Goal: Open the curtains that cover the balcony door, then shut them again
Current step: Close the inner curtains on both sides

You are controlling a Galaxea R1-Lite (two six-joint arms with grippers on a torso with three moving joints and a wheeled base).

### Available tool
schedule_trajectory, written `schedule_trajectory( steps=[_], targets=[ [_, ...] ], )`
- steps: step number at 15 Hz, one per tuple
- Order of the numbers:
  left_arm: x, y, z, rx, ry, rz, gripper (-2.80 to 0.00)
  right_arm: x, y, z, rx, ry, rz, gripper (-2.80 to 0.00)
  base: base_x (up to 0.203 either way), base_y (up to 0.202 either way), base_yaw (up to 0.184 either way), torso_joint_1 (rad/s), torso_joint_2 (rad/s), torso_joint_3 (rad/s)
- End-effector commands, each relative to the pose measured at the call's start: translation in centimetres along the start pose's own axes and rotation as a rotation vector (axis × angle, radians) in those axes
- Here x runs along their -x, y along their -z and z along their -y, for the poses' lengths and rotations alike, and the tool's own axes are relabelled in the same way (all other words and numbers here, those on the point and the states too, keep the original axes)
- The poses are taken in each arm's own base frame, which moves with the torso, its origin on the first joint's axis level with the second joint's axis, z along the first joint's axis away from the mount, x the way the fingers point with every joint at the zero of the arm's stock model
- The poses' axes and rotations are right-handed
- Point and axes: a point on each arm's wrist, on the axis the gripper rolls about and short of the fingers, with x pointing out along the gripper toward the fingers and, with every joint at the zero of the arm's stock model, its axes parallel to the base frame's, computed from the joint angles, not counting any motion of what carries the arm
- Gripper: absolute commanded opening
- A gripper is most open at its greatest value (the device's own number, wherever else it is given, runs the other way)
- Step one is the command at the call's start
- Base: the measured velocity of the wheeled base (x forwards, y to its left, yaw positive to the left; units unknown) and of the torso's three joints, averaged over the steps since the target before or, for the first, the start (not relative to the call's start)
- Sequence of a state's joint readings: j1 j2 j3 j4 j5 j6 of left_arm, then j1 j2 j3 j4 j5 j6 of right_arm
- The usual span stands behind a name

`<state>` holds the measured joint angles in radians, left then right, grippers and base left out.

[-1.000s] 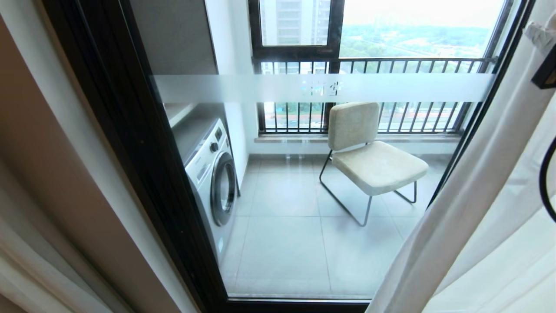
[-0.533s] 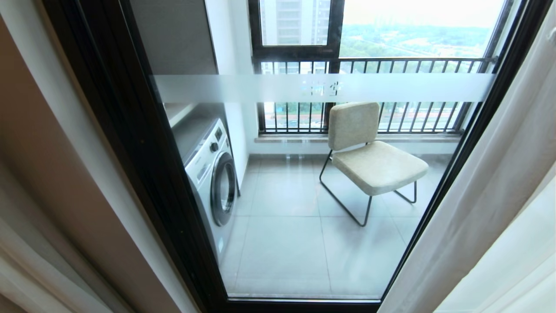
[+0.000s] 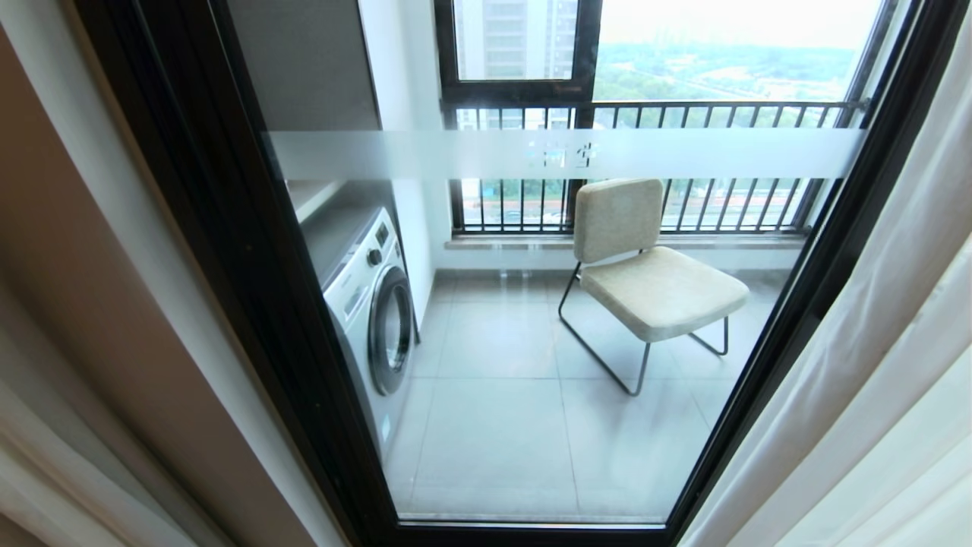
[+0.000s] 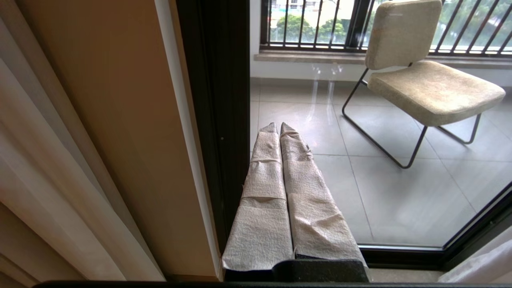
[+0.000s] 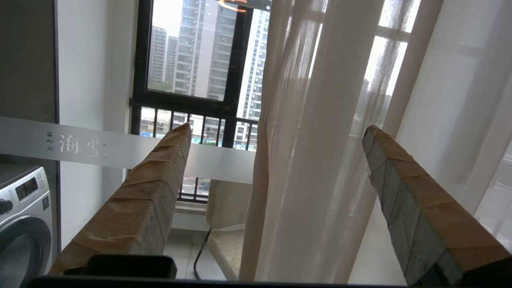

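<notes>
The balcony door [image 3: 531,425] fills the head view: a glass pane in a thick black frame [image 3: 228,266] with a frosted band [image 3: 456,154] across it. Pale curtains [image 3: 873,380] hang bunched at the right, past the door's right frame, and more folds [image 3: 45,456] hang at the far left. In the right wrist view my right gripper [image 5: 278,128] stands wide open, with the sheer curtain [image 5: 312,180] hanging loose in line with the gap between its fingers. Low by the door's left frame, my left gripper [image 4: 279,126] is shut and holds nothing. Neither arm shows in the head view.
Behind the glass stand a washing machine [image 3: 372,304] on the left and a beige chair [image 3: 645,281] on a tiled floor. Outer windows with a barred railing [image 3: 645,114] close the balcony. A tan wall strip [image 4: 120,140] runs beside the left frame.
My right gripper, at the top right of the head view on the curtain a second ago, has left that view. The right curtain has swung right, baring the door's right frame.
</notes>
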<state>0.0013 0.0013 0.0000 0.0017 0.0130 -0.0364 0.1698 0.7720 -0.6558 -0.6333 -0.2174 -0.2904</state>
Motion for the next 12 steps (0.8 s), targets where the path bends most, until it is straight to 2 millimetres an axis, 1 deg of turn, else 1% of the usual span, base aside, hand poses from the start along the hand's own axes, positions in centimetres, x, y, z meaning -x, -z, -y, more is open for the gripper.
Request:
schedule_trajectory(
  steps=[1, 2, 5, 8, 12],
  targets=[
    [0.0, 0.0, 0.0, 0.0, -0.001, 0.0, -2.8, 3.8, -1.6, 1.4, -0.019, 0.024, 0.089, 0.0, 0.0, 0.0, 0.0, 0.0, 0.0, 0.0],
    [0.0, 0.0, 0.0, 0.0, -0.001, 0.0, -2.8, 4.7, -1.3, 1.5, -0.012, 0.022, 0.09, 0.0, 0.0, 0.0, 0.0, 0.0, 0.0, 0.0],
    [0.0, 0.0, 0.0, 0.0, -0.001, 0.0, -2.8, 6.4, 0.9, 1.2, 0.01, -0.014, 0.055, 0.0, 0.0, 0.0, 0.0, 0.0, 0.0, 0.0],
    [0.0, 0.0, 0.0, 0.0, -0.001, 0.0, -2.8, 7.7, 2.9, 0.7, 0.021, -0.074, 0.033, 0.0, 0.0, 0.0, 0.0, 0.0, 0.0, 0.0],
    [0.0, 0.0, 0.0, 0.0, -0.001, 0.0, -2.8, 8.8, 4.4, 0.3, 0.037, -0.127, 0.018, 0.0, 0.0, 0.0, 0.0, 0.0, 0.0, 0.0]
  ],
)
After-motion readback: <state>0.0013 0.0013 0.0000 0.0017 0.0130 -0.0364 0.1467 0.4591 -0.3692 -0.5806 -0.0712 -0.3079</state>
